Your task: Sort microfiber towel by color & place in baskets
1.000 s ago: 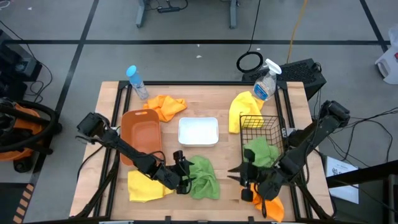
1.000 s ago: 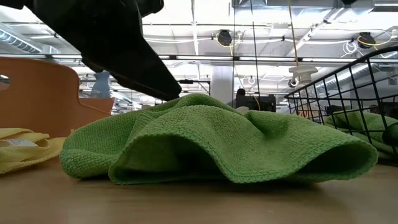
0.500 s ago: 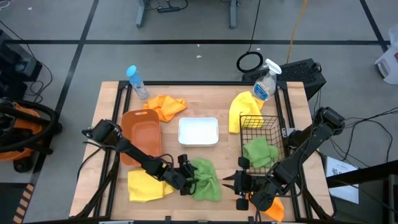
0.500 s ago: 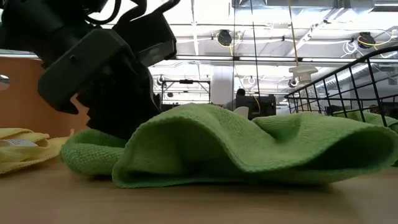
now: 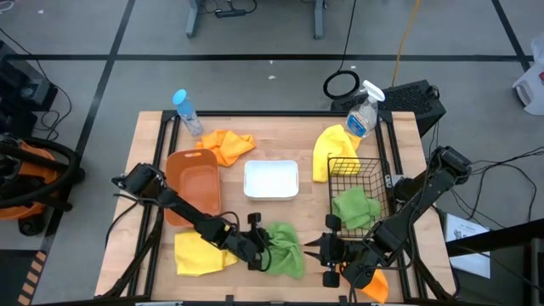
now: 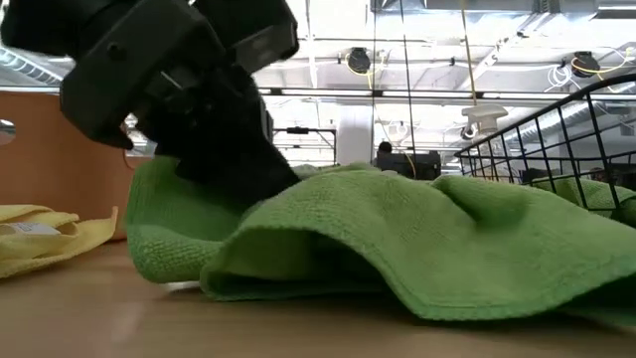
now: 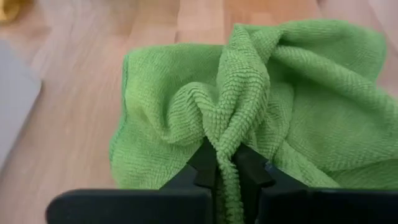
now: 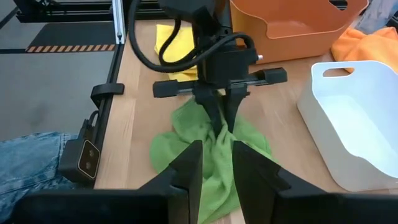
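Bright, even overhead light from my seat; ceiling lamps (image 6: 358, 62) glare in the low view. Shadows on the tabletop (image 5: 280, 144) soft and short. Left wrist view blurs toward its edges, green towel (image 7: 261, 112) sharp. Near arm in low view is soft.

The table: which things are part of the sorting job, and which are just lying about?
Job: green towel pinched by left tool, green towel in wire basket, yellow towels, orange towel, orange tub, white tub.
Lying about: spray bottle, blue-capped bottle.
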`<move>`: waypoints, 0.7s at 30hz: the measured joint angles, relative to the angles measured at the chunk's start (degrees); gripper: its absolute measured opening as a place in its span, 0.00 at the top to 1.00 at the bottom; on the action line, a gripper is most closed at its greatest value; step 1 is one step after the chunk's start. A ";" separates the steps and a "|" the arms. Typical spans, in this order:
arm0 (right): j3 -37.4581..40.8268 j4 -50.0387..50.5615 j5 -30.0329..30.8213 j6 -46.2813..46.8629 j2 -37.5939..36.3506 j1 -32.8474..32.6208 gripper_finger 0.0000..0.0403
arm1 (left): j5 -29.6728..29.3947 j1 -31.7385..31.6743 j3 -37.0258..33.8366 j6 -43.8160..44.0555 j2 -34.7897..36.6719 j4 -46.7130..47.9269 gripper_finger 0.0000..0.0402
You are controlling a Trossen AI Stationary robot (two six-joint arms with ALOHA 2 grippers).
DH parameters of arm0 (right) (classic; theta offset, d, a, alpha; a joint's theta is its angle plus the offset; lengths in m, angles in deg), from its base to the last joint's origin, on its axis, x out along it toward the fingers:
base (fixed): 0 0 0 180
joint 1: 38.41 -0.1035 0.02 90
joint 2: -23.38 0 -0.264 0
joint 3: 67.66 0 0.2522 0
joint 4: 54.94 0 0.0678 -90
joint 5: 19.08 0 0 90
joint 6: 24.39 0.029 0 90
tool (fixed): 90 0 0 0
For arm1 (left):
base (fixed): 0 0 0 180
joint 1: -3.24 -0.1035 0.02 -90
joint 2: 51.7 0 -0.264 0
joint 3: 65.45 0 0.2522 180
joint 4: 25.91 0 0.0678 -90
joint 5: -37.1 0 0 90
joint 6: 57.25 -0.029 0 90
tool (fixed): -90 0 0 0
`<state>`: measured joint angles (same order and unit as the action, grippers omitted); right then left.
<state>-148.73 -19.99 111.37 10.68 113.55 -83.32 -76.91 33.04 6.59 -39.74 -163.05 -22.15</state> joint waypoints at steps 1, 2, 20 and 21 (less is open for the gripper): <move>0.00 0.02 0.00 -0.06 0.00 0.00 0.80 | -0.02 0.15 0.99 -0.81 0.43 1.55 0.92; 0.00 0.02 0.00 -0.07 0.00 -0.05 0.80 | -0.16 0.25 2.23 -1.48 0.86 3.12 0.93; 0.00 -0.61 -0.21 -1.29 6.15 -0.59 0.80 | -11.11 1.21 12.53 -17.59 10.30 12.98 0.96; 0.00 -0.79 -0.04 -1.39 6.38 -0.59 0.80 | -11.34 1.25 12.55 -17.91 10.49 13.06 0.96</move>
<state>-148.73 -20.78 111.33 9.28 119.93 -83.91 -88.25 34.29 19.14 -57.65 -152.56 -9.10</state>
